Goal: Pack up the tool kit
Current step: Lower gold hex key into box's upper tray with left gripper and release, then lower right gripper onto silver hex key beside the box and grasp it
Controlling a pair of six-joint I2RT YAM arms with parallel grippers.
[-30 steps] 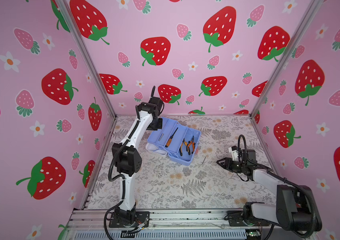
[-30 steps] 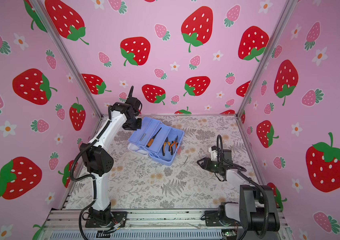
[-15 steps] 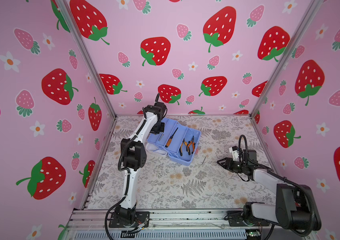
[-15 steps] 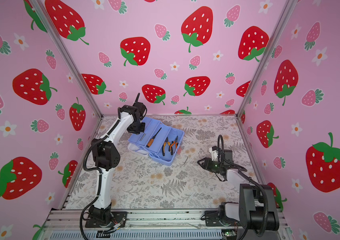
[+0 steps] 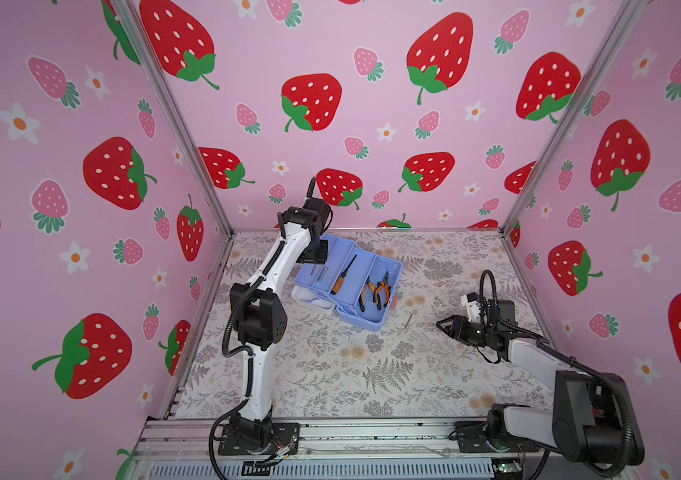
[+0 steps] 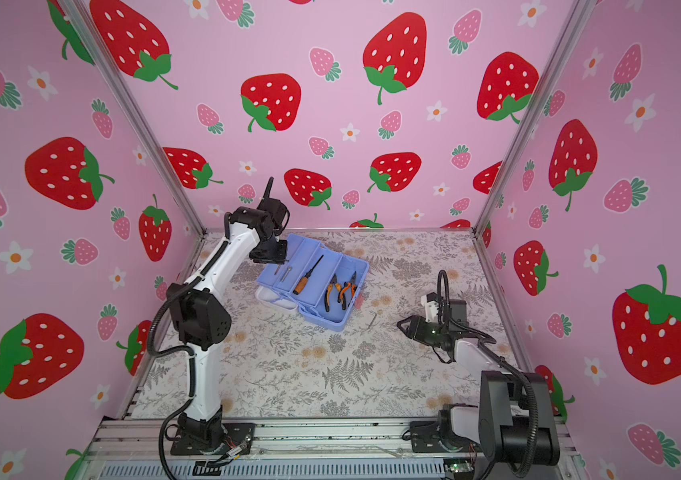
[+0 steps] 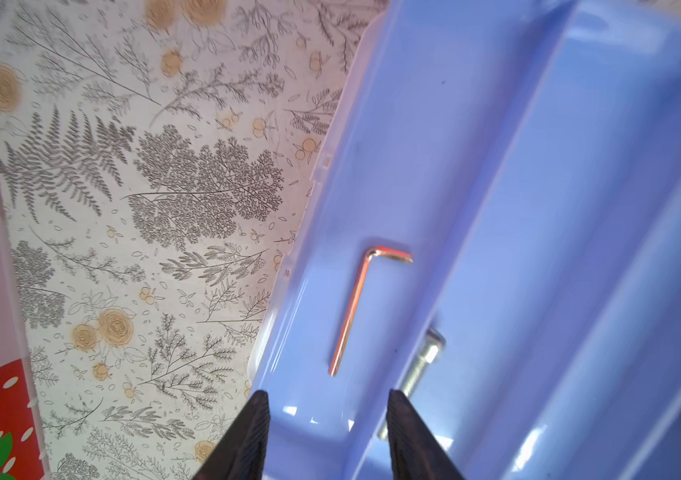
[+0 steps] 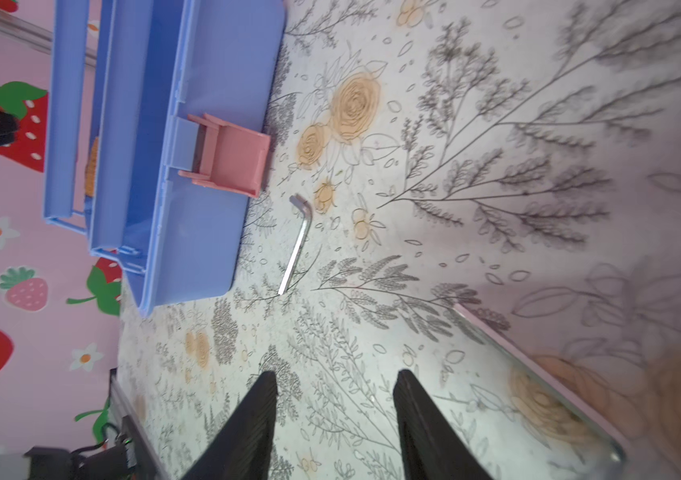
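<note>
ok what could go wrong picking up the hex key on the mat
The silver hex key lies flat and thin on the mat, so the open right gripper may slide off it. It sits close to the pink latch, so a finger could nudge the box.

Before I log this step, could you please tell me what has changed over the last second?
The left gripper shifted toward the end compartment of the tool kit and opened; the copper hex key lies below it, beside a bolt. The open right gripper, silver hex key on the table, screwdriver and pliers stayed put.
</note>
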